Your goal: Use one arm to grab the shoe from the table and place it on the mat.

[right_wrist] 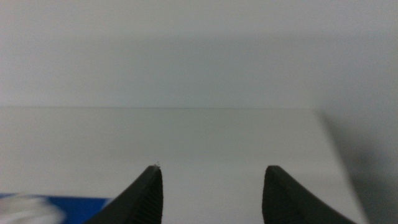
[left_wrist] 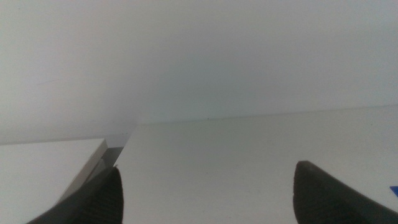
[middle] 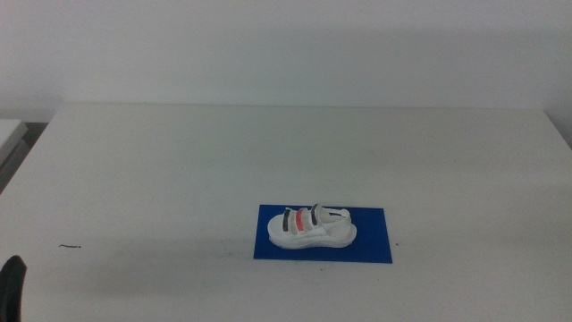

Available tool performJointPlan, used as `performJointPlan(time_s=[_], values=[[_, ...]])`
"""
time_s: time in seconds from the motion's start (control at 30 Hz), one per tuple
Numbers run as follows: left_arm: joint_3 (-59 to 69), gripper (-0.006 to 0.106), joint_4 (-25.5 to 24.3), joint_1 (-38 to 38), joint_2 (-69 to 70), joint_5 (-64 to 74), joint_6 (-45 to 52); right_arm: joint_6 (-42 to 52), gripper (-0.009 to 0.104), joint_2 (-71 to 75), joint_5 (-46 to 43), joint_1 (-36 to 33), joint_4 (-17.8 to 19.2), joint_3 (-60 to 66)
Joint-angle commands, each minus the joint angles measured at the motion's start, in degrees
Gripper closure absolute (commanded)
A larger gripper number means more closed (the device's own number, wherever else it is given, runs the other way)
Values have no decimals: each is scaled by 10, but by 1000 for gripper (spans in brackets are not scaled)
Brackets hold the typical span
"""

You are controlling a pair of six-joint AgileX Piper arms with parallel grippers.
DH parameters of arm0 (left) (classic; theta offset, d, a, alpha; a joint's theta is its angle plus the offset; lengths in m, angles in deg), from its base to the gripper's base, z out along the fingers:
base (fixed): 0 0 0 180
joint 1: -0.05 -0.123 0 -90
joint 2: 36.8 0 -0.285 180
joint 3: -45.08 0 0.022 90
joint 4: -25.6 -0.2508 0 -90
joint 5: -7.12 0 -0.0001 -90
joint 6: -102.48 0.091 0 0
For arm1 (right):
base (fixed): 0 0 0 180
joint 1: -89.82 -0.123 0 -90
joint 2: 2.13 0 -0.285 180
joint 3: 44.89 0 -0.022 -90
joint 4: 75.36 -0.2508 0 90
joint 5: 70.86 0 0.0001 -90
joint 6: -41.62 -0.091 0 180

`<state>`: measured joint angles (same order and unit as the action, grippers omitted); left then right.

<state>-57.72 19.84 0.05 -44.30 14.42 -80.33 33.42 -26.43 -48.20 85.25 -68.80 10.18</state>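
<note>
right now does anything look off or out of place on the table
Nothing much. The shoe sits upright on the blue mat, fully inside its edges. One small dark speck or thread lies on the table at the left.

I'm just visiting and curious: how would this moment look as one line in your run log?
shoe: on mat | left gripper: open, empty, waiting at table near-left edge | right gripper: partly closed, empty

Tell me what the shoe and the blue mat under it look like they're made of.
The shoe looks like white moulded foam or plastic, going by its chunky smooth sole, with fabric-like black and red straps. The mat seems thin, matte paper or foam sheet: flat, uniform blue, no shine. Neither is certain at this distance.
</note>
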Motion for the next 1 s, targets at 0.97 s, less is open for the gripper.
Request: performJointPlan(time_s=[0.97], values=[[0,7,2,0,-3,-7,-1,-4,53,149,-213,89,21,222]])
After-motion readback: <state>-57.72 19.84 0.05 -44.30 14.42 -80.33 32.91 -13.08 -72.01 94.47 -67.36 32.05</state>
